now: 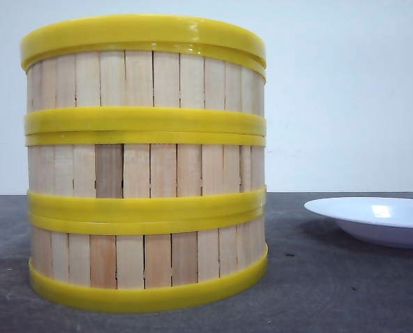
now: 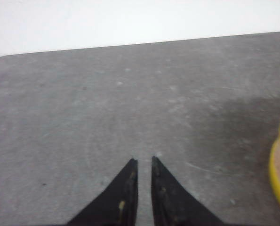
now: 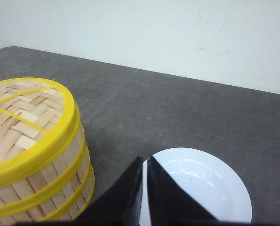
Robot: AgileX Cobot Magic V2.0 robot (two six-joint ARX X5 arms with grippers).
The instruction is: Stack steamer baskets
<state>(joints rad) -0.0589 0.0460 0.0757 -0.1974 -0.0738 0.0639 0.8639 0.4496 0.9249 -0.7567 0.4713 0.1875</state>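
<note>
Front view: the table [image 1: 345, 291] is seen carrying the three steamer baskets [image 1: 145, 166], stacked upright in one column near its front edge. A white plate [image 1: 373, 218] is set apart, toward the right edge. The left tool [image 2: 144, 162] and right tool [image 3: 145, 160] are each observed nearly closed, empty.

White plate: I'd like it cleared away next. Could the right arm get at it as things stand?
Probably yes. The right claw hangs shut and empty right above the white plate, nothing lies between them, and the stacked steamer baskets stand apart beside it.
</note>
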